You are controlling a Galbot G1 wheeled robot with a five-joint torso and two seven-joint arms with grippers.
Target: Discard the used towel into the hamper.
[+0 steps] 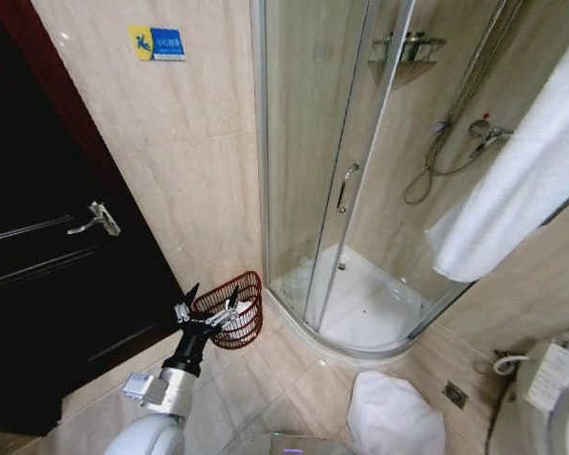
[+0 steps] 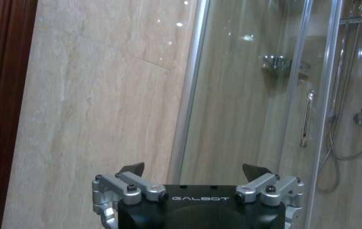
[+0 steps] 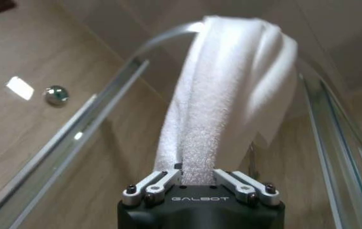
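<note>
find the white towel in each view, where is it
Head view: towel hangs at the upper right edge, over the shower enclosure.
Left wrist view: not in it.
Right wrist view: centre, rising from the right gripper, jaws shut on it.
Shared landmark: the shower's glass frame.
</note>
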